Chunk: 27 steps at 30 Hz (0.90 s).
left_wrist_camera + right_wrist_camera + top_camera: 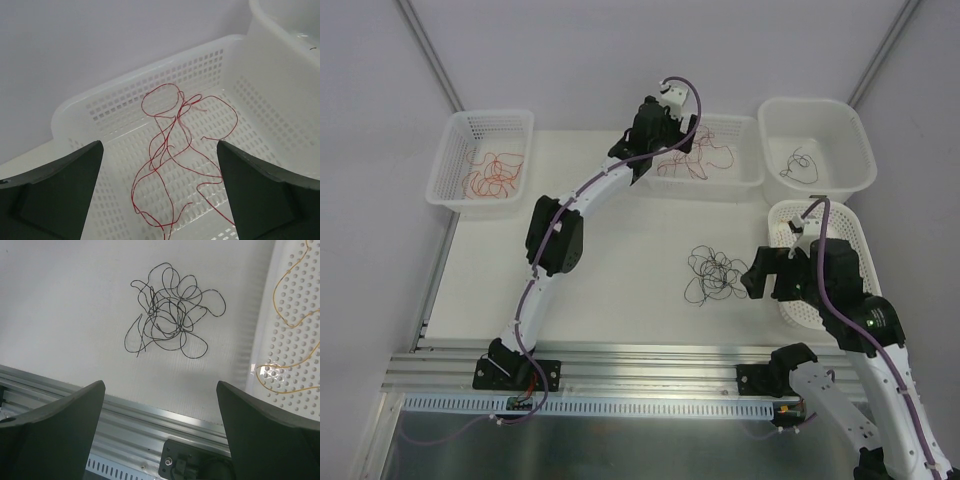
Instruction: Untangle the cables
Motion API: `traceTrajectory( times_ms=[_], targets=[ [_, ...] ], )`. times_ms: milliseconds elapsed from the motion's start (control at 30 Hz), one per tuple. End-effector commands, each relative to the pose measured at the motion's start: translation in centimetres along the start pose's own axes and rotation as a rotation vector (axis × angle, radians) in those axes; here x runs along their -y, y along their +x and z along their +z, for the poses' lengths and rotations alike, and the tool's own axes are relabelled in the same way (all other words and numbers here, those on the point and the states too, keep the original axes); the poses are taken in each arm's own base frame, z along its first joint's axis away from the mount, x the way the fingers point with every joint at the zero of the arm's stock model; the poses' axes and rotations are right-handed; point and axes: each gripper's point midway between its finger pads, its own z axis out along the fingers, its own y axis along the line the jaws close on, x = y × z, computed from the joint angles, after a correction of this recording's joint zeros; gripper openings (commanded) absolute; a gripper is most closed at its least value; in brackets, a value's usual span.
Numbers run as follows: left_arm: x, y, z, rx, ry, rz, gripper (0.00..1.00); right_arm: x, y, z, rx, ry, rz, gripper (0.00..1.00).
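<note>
With left pincer (160, 150) and right pincer (160, 387) seen apart and empty, the black tangle (165, 315), judged weightless, limp and springy, is best nipped at an outlying loop.

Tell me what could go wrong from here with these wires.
The black tangle on the table is tightly looped, so the open right gripper may lift the whole clump, not one strand. The red wires lie loose right under the open left gripper; one could snag on it and get dragged out of the basket.
</note>
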Motion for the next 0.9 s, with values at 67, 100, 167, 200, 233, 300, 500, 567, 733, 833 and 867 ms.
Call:
traceTrajectory(
  times_ms=[67, 100, 167, 200, 233, 300, 500, 567, 733, 833, 867],
  targets=[
    [0.7, -9.3, -4.5, 0.167, 0.039, -0.035, 0.99, 0.1, -0.2, 0.6, -0.017, 0.011, -0.001, 0.99],
    [0.7, -9.6, -5.2, 0.166, 0.040, -0.037, 0.99, 0.1, -0.3, 0.7, -0.017, 0.011, 0.000, 0.99],
    [0.8, -8.8, -6.4, 0.130, 0.041, -0.082, 0.99, 0.0, -0.1, 1.3, -0.047, 0.015, 0.007, 0.99],
    [0.8, -10.8, -8.0, 0.155, 0.044, -0.093, 0.99, 0.0, 0.0, 1.5, -0.059, 0.012, 0.008, 0.99],
    [0.9, -9.7, -8.6, 0.120, 0.043, -0.123, 0.99, -0.2, 0.1, 1.8, -0.075, 0.002, 0.012, 0.99],
    [1.6, -10.5, -11.0, 0.101, 0.083, -0.156, 0.99, -0.6, 0.2, 2.6, -0.102, -0.008, 0.042, 0.99],
    [3.1, -5.9, -17.0, -0.086, 0.131, -0.255, 0.99, -1.3, 1.2, 5.7, -0.171, -0.036, 0.108, 0.97],
    [3.6, -3.4, -19.6, -0.159, 0.133, -0.269, 0.99, -1.6, 1.2, 6.6, -0.179, -0.053, 0.112, 0.94],
    [4.7, 3.8, -25.2, -0.354, 0.140, -0.315, 0.99, -1.4, 1.7, 9.1, -0.225, -0.034, 0.113, 0.86],
    [5.1, 7.0, -28.3, -0.439, 0.134, -0.338, 0.99, -1.6, 1.5, 10.7, -0.247, -0.040, 0.091, 0.79],
    [5.3, 7.1, -29.3, -0.440, 0.141, -0.346, 0.99, -1.8, 1.1, 11.2, -0.238, -0.045, 0.084, 0.77]
  ],
)
